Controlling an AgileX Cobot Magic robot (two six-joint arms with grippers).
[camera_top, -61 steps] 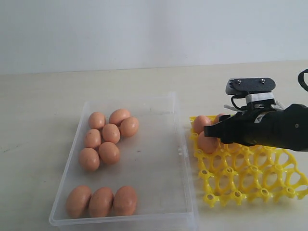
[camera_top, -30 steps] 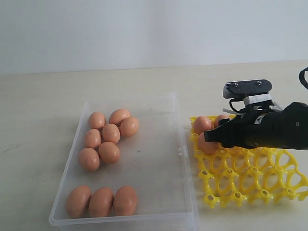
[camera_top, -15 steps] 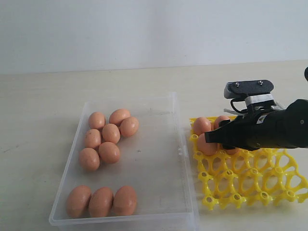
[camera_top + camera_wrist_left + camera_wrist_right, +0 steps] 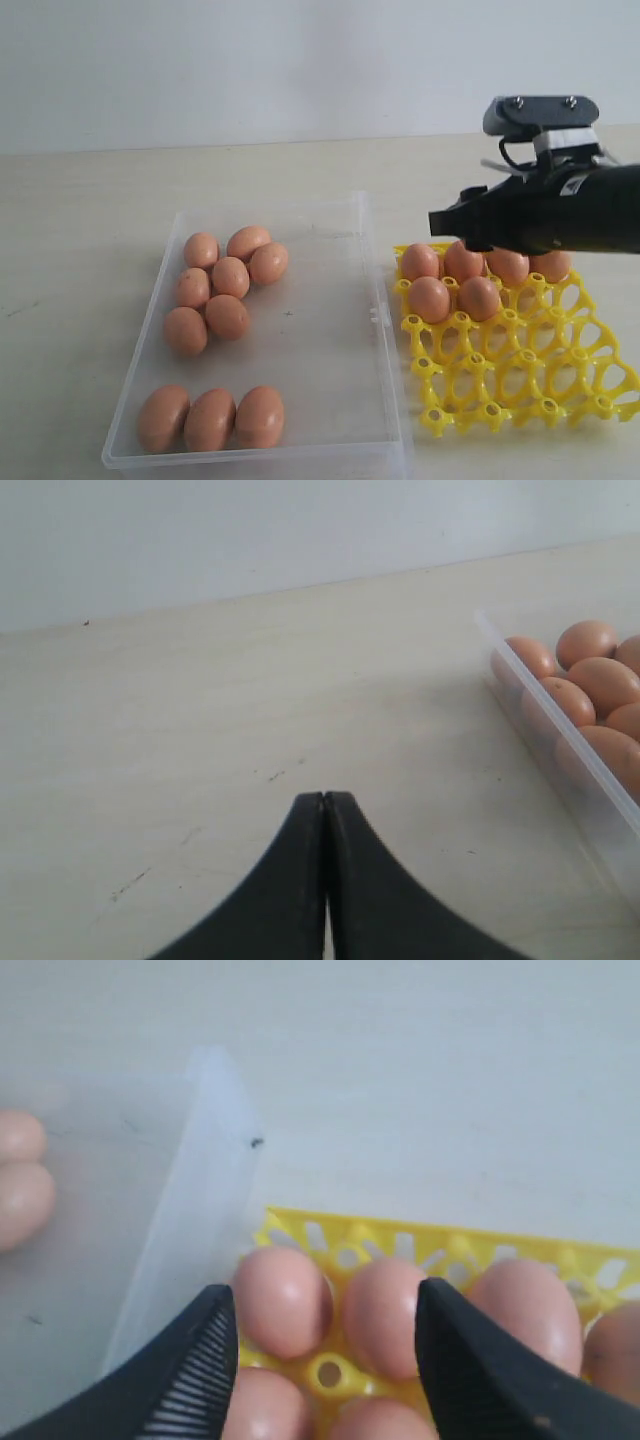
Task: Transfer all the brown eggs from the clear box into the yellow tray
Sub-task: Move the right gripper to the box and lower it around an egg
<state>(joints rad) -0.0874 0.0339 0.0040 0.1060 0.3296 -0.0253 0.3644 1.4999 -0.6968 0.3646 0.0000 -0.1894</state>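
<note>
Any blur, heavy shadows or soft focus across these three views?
Exterior view: even light, sharp, faint shadows beside the brown eggs. Right wrist view: soft overall, clear box wall blurred. Left wrist view: shut left hand is a featureless dark shape, table crisp.

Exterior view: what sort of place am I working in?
Probably a bare lab test bench, not a kitchen: a plain pale tabletop, a blank white wall, and the clear box of brown eggs and the yellow tray set out.
</note>
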